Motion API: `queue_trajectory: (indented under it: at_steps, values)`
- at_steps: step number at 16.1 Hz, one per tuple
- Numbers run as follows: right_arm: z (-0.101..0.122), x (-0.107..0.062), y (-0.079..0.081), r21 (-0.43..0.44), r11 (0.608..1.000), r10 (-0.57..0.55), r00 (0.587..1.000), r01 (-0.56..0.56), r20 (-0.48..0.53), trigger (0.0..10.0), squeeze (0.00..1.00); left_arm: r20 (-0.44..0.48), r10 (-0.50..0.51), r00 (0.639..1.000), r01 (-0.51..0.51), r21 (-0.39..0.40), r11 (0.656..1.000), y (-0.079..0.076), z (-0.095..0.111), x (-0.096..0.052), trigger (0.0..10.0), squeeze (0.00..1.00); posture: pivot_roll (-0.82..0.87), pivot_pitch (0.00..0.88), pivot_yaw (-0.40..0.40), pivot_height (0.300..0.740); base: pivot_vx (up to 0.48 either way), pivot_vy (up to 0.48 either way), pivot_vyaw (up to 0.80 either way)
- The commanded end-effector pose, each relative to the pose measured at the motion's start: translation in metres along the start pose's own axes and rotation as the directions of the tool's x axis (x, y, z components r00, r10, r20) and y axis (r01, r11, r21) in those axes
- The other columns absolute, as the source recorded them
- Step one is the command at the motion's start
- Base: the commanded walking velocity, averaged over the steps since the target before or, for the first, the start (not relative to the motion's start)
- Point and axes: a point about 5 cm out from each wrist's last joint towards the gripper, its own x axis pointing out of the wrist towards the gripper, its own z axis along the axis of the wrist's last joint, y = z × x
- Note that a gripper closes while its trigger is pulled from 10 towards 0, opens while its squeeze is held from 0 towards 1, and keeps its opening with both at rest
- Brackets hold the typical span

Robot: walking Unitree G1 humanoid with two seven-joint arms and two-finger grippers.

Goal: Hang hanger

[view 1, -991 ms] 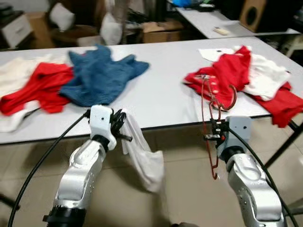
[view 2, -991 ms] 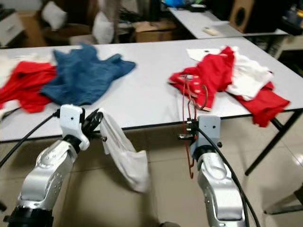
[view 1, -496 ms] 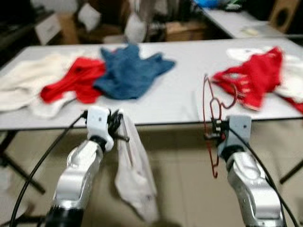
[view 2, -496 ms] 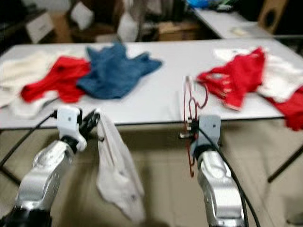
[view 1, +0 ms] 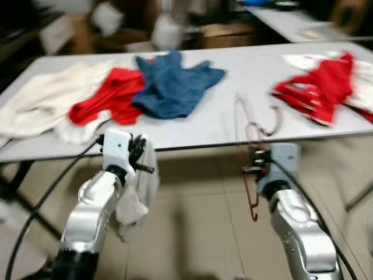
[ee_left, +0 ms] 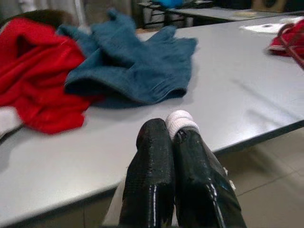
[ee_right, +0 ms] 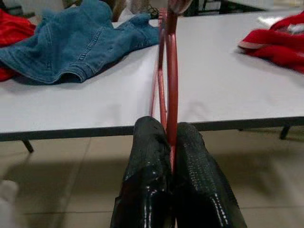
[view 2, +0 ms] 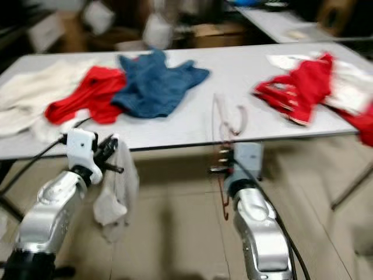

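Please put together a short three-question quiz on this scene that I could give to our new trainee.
1. True or false: the right gripper is shut on the red hanger.
2. What does the left gripper hold? A) a blue jacket B) a white cloth C) a red shirt
3. Fill in: on the table, the blue jacket lies beside a ____ garment toward the robot's left.

Key:
1. True; its jaws pinch the hanger's wire.
2. B; the white cloth hangs from the shut jaws, below the table edge.
3. Red; the red garment touches the jacket.
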Motion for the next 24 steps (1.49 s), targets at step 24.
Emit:
queue_trajectory:
  at_steps: [24]
  values:
    - [0.044,0.001,-0.016,-0.097,0.979,0.19,0.973,-0.179,0.127,10.0,0.0,0.165,-0.083,0.983,0.088,-0.022,0.996,-0.005,0.053,0.021,10.0,0.0,-0.07,0.0,0.068,0.74,0.016,0.042,-0.07]
